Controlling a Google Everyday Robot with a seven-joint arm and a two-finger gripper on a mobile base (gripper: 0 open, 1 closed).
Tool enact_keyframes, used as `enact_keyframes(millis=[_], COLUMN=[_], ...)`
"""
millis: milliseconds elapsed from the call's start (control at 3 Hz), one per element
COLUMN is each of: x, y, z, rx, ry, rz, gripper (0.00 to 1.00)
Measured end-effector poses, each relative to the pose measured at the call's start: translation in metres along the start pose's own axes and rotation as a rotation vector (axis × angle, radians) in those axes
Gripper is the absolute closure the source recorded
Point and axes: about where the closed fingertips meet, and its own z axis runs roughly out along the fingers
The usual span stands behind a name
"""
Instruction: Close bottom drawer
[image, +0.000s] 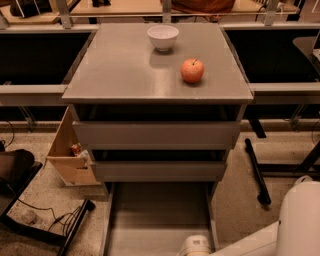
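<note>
Bottom drawer (157, 220) stands pulled far out of the grey cabinet (155, 135) toward the camera, long axis front to back, with the end effector (195, 246), its opening impossible to tell, at the drawer's near end, so closing likely means pushing straight away toward the cabinet.

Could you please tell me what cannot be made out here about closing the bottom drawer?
Gripper: below the camera view's bottom edge; only the white arm shows, lower right.
Bottom drawer: its front is cut off by the same edge.
Contact between arm and drawer: out of frame.
</note>
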Motion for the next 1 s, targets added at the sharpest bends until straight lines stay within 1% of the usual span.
enact_keyframes(millis=[333,667,1000], x=[-0.008,-0.017,-0.032], y=[0.006,0.008,0.0], z=[0.031,0.052,0.065], rx=[0.007,0.021,0.048], ry=[-0.043,-0.066,-0.091], rz=[-0.042,-0.075,-0.097], gripper=[1.0,1.0,1.0])
